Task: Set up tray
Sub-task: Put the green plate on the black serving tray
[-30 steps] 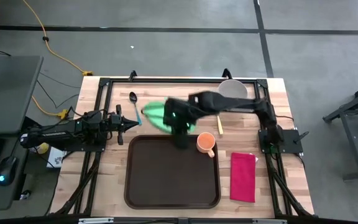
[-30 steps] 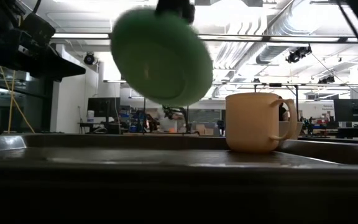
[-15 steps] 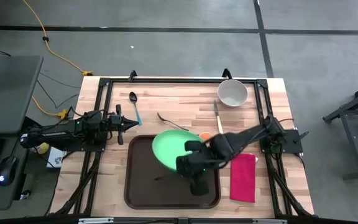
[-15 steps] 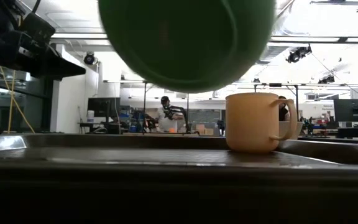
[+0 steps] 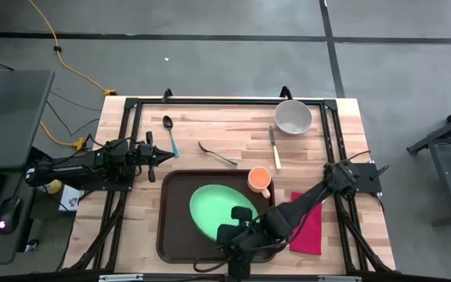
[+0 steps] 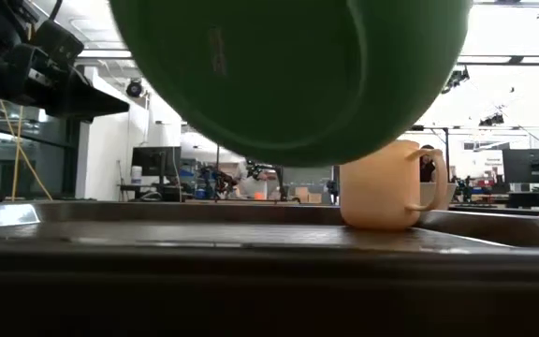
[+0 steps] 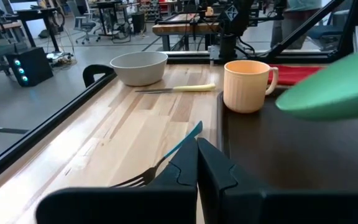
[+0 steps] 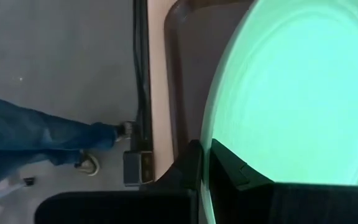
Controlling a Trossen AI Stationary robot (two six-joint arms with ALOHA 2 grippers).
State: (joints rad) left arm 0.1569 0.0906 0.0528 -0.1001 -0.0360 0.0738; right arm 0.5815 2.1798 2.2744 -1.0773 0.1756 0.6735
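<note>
My right gripper (image 5: 237,233) pinches green plate (image 5: 221,210) rim, lower centre, above tray (image 5: 180,235). Plate looks light, stiff, slick; rim only hold. Left gripper (image 7: 197,163) together, idle.

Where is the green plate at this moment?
In the high view the green plate is over the middle of the tray, just left of the orange mug. The right claw holds its edge, and the low view shows it off the tray floor.

Wooden table (image 5: 210,129) carries tray (image 5: 174,227), bowl (image 5: 293,116), napkin (image 5: 313,231), cutlery.
</note>
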